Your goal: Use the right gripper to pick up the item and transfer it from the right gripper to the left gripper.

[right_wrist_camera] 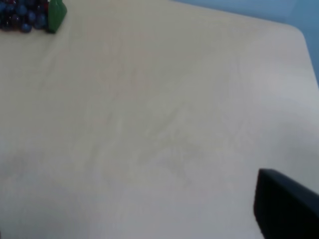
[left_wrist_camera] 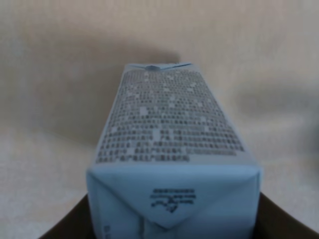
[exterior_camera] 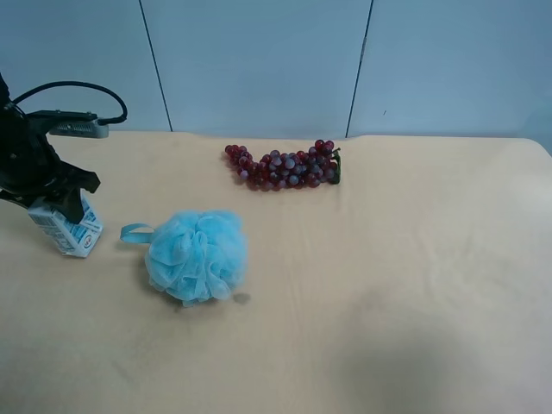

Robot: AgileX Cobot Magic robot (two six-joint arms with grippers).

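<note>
The item (left_wrist_camera: 172, 164), a white-and-blue carton, fills the left wrist view, so the left gripper (exterior_camera: 53, 194) is closed on it. The handover looks already done; at most lowering or releasing remains. In the exterior high view the carton sits tilted in that gripper just beside the blue bath sponge (exterior_camera: 197, 256), with the grape bunch (exterior_camera: 285, 167) beyond the sponge. Only the right wrist view shows the right gripper: one dark fingertip (right_wrist_camera: 286, 204) over bare table (right_wrist_camera: 159, 124), jaws wide and empty.
</note>
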